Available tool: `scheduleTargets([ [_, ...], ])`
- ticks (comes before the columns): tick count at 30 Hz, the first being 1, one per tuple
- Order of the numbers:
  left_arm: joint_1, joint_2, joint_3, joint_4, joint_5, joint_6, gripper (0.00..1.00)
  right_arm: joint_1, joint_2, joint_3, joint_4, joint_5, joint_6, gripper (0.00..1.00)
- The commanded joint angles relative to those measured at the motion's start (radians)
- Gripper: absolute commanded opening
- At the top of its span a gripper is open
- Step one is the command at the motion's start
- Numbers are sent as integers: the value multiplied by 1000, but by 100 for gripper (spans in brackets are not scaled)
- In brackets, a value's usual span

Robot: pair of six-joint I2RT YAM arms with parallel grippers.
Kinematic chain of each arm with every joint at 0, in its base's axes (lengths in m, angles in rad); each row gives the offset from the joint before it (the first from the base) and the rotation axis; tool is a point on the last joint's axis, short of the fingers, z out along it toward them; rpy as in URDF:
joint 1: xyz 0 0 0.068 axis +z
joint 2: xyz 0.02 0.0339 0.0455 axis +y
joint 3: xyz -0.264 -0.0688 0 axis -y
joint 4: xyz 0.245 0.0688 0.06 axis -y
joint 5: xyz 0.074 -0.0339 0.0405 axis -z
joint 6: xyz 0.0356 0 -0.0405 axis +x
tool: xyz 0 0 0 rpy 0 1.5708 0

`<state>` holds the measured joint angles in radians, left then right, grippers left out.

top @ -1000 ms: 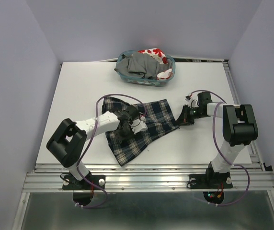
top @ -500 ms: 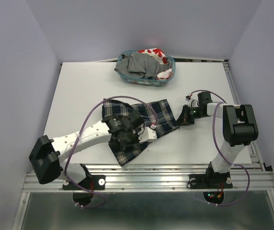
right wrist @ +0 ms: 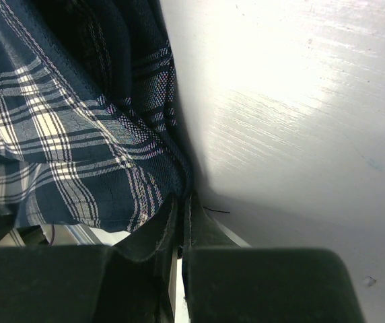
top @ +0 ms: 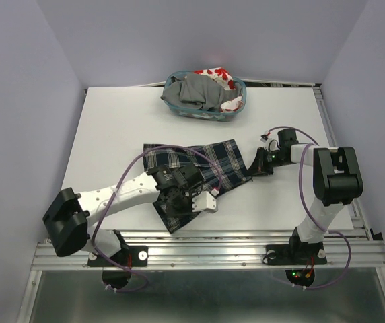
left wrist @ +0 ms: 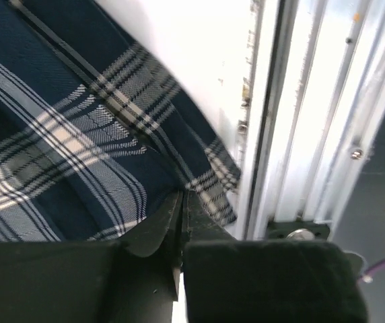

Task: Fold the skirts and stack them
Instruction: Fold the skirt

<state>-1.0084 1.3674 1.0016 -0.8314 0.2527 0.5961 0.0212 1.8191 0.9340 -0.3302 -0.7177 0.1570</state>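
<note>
Plaid skirt lies spread flat near the centre of the desk, with one corner reaching toward 6 o'clock, close to the near edge. The left fingers are together at that near corner. They appear to have the hem nipped between their tips, though the cloth crowds the wrist view and it is hard to say how much is caught. The right fingers are clamped on the skirt's edge at 3 o'clock, a fold of plaid running straight into the seam between them.

The step in hand looks like smoothing the skirt out. It calls for a sure bite at both holds, since a thin pinch on the near hem could slip once it takes weight. The cloth should be lifted only enough to clear itself and kept lightly taut between the two holds so the creases pull out. Edge should be laid flat before either hold lets go.

At 12 o'clock, near the far edge, the teal basket holds the other two skirts, both crumpled. The grey skirt is bunched across its left and middle. The white skirt with red print lies behind and to the right, reaching the right rim.
</note>
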Motion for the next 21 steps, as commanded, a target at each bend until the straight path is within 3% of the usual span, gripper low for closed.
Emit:
scheduleTargets([
  [1, -24, 6, -18, -95, 86, 73, 17, 2, 3, -21, -18, 146, -51, 1],
  [6, -32, 10, 47, -123, 94, 48, 27, 2, -3, -23, -27, 139, -59, 1],
  [7, -15, -4, 69, -118, 94, 33, 37, 2, -4, -21, -30, 141, -66, 1],
  [10, 78, -24, 178, -57, 102, -31, 55, 2, -18, -24, -46, 147, -79, 1],
  [11, 193, -22, 242, -35, 111, -45, 55, 2, -33, -29, -46, 158, -80, 1],
  [14, 397, 40, 355, 52, 58, -116, 55, 2, -49, -20, -61, 152, -85, 1],
  [17, 497, 135, 403, 165, -39, -191, 54, 2, -55, -12, -75, 150, -85, 1],
  [21, 585, 307, 457, 224, -43, -223, 50, 2, -57, -1, -95, 152, -83, 1],
])
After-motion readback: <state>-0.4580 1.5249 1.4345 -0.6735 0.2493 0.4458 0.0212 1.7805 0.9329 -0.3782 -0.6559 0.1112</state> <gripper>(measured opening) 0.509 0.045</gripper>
